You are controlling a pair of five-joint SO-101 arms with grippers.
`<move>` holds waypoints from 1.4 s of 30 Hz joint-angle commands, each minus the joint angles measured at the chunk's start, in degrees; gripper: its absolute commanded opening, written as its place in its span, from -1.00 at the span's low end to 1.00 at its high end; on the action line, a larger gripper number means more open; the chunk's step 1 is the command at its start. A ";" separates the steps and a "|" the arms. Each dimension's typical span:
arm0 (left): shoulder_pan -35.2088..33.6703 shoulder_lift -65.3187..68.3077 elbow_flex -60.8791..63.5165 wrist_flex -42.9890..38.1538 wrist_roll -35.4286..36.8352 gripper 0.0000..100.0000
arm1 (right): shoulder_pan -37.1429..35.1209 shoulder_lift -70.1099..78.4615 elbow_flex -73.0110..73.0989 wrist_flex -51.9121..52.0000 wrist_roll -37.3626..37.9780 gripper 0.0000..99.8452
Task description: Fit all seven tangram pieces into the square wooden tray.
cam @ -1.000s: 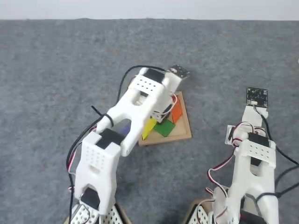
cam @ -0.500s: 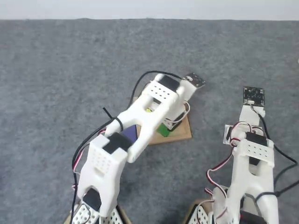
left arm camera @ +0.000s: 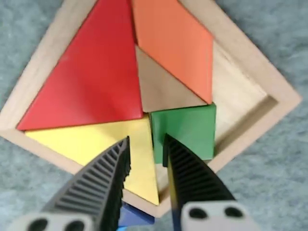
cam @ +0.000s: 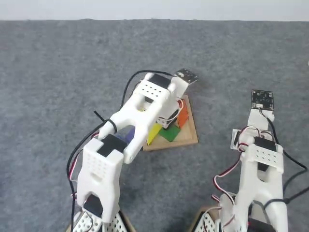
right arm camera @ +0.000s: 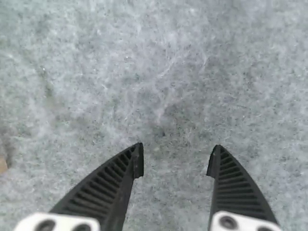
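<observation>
A grey felt-covered bench (cam: 53, 67) is seen from above, with 2 white arms. The left arm (cam: 145, 108) stretches over the square wooden tray (cam: 192, 137), which sits near the middle of the bench. The right arm (cam: 260, 166) stands well apart from the tray, off to one side.

From the left wrist you look straight down into the tray. 5 pieces lie flat inside:
- a big red triangle (left arm camera: 91, 82)
- an orange parallelogram (left arm camera: 175, 43)
- a small tan triangle (left arm camera: 161, 91) wedged between those 2
- a green square (left arm camera: 185, 127)
- a yellow triangle (left arm camera: 101, 144)

Bare wood shows in the corner beside orange and green. A blue piece (left arm camera: 132, 216) peeks out by the rim, under the left jaws. You cannot tell whether it is seated.

The left jaws hang just above the seam between yellow and green, nearly closed with a narrow gap, holding nothing. The right jaws are spread wide over bare felt and are also empty.

The pieces look thin, stiff and light, and their smooth paint is probably slippery. The seated ones lie flush, edge to edge, leaving no side to pinch, so expect to nudge them rather than lift them. Take the blue piece by 2 opposite free edges, where nothing crowds it.
</observation>
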 commanded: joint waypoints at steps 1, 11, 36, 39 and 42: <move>-0.18 -3.43 -0.57 -0.70 -1.76 -0.77 | -0.48 -1.63 -3.16 0.31 -0.26 -0.53; -9.14 -23.56 0.66 3.96 0.00 -0.77 | -0.57 -1.63 -3.08 0.40 -0.35 -0.53; -22.42 -38.68 49.80 -16.18 -16.44 -0.63 | -3.03 -1.63 -2.11 0.31 -0.26 -0.53; -22.24 -36.22 50.77 -18.29 -19.34 -0.63 | -3.03 -1.63 -2.11 0.31 -0.26 -0.53; -22.33 -33.93 50.86 -20.31 -22.07 -0.63 | -3.03 -1.63 -2.11 0.31 -0.26 -0.53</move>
